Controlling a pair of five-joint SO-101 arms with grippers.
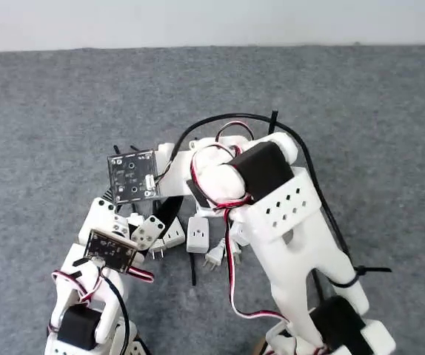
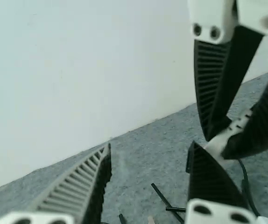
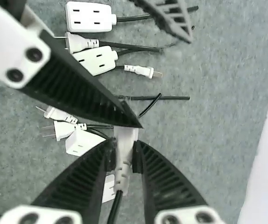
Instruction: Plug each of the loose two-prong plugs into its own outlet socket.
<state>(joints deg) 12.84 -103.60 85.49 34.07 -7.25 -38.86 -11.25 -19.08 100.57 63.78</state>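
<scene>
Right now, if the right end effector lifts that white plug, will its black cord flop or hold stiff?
Probably floppy: the black cord trailing from the white plug looks thin. The plug seems small and light, so the right end effector should lift it easily, though cord drag might twist it.

Both arms are white moulded plastic with black servo blocks. The right arm (image 1: 301, 237) has a broad flat shell pierced by rows of small holes. Red, white and black wires (image 1: 230, 274) loop over it, and a thick black cable (image 1: 323, 203) is held on by zip ties. A square board (image 1: 132, 177) with corner screws sits at its wrist. The left arm (image 1: 86, 318) carries a dark board (image 1: 110, 251) and a red-and-white wire loop. The left claw (image 2: 150, 147) and right claw (image 3: 123, 142) have black tapering fingers with ribbed inner faces, on white mounts with paired dark screws.
</scene>
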